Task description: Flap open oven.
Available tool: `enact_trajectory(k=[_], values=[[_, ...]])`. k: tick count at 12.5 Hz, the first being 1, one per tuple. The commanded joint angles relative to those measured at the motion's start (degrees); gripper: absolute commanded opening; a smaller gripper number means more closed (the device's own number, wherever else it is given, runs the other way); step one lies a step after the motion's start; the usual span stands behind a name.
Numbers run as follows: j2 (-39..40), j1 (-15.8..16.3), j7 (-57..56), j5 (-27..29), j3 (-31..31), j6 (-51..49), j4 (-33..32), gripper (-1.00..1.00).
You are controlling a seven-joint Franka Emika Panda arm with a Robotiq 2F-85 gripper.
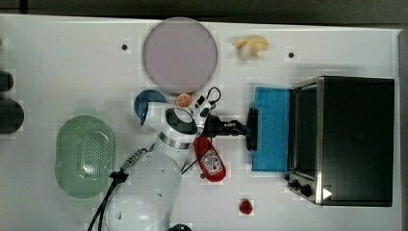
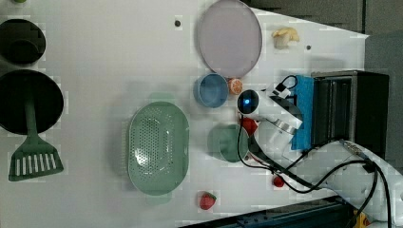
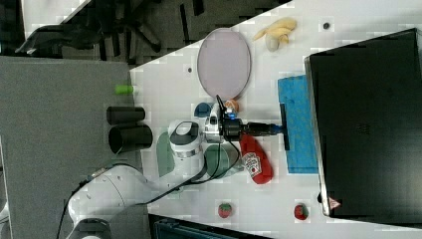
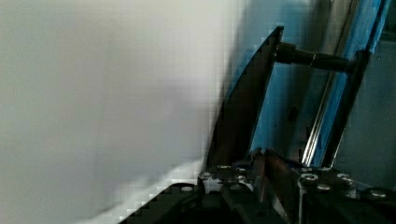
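The oven [image 1: 356, 139] stands at the top view's right, black on top with a silver frame and black knobs [image 1: 299, 186]. Its blue glass door [image 1: 272, 129] lies folded down flat on the table, and the cavity [image 1: 304, 130] is exposed. A dark bar handle [image 1: 251, 129] runs along the door's outer edge. My gripper [image 1: 242, 128] reaches level toward that handle, and is closed on the bar. In the wrist view the handle [image 4: 243, 102] and the blue door [image 4: 280, 107] sit right in front of the fingers [image 4: 267, 163].
A ketchup bottle [image 1: 210, 161] lies under my arm. A blue bowl [image 1: 146, 102] and an orange slice [image 1: 183, 100] sit behind the wrist. The big grey plate [image 1: 180, 55], green colander [image 1: 84, 156], banana [image 1: 250, 46] and a strawberry [image 1: 246, 206] are spread around.
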Motion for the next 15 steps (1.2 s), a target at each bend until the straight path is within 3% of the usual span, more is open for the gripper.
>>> enact_trajectory(k=[1,11,15], values=[[-6.2,-0.7,3.5,1.8,-0.4,4.0,1.6,-0.65],[-28.6,-2.4,1.0,31.1,-3.5,5.5,1.6,-0.65],[-38.0,-2.6,1.0,37.0,-6.1,1.4,1.8,-0.65]])
